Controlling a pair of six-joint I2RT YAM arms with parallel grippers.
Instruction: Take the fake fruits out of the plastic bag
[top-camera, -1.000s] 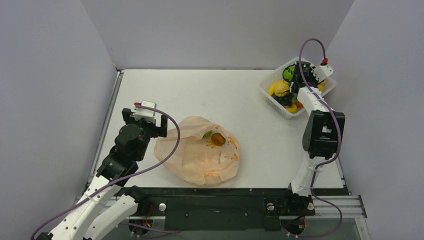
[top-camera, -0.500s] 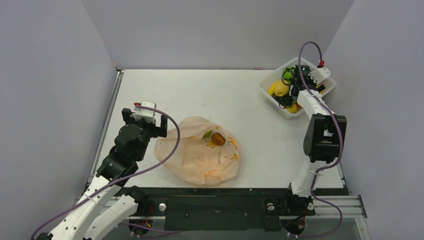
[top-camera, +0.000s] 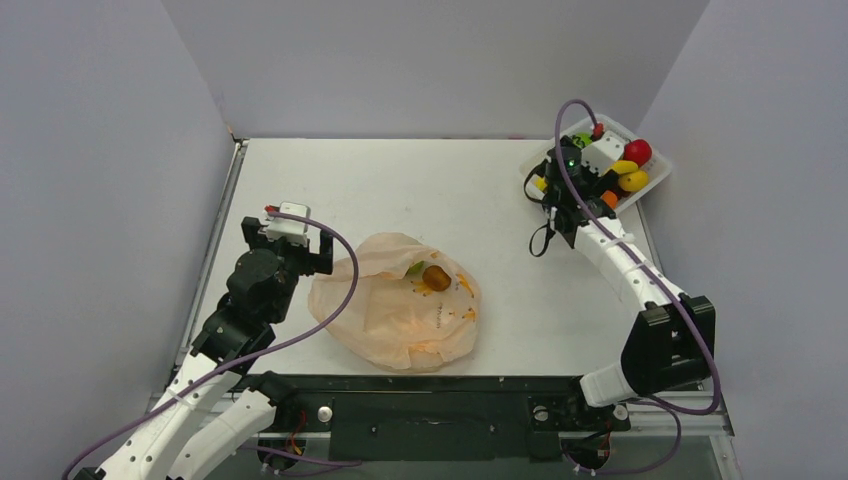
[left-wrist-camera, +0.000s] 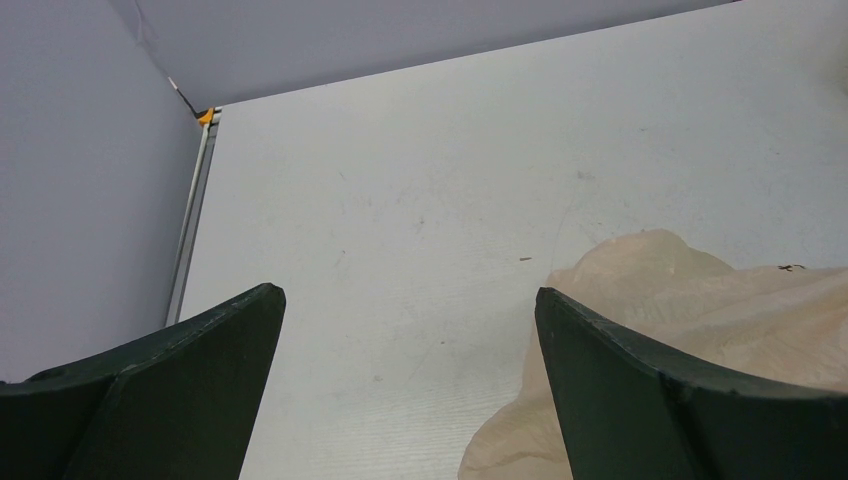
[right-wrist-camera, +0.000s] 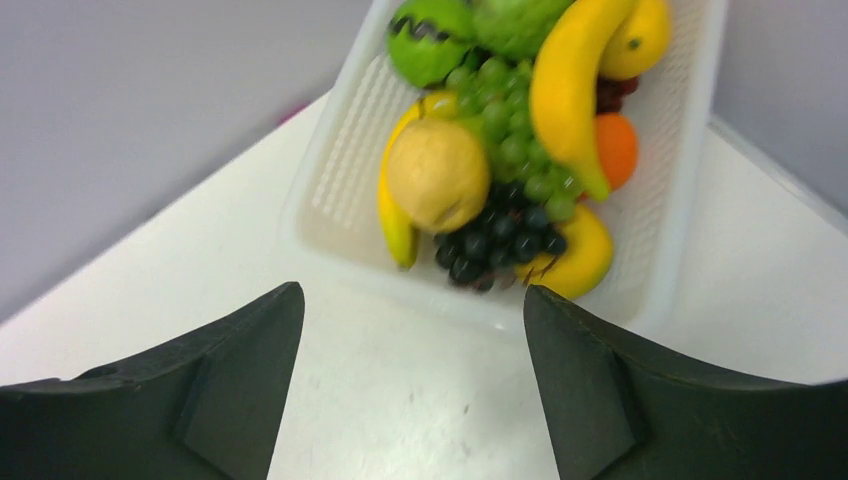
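Peach bag (top-camera: 395, 318), print unreadable; brown fruit (top-camera: 436, 277) at its mouth, top view only. Basket (right-wrist-camera: 338, 172) w/ grapes (right-wrist-camera: 505, 130), banana (right-wrist-camera: 562, 85): R wrist view. L gripper (left-wrist-camera: 405, 390), R gripper (right-wrist-camera: 412, 385): jaws apart, empty.

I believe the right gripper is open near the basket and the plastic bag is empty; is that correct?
Not quite: the plastic bag holds a brownish fruit and a green one, per the top view. The right gripper is open near the basket.
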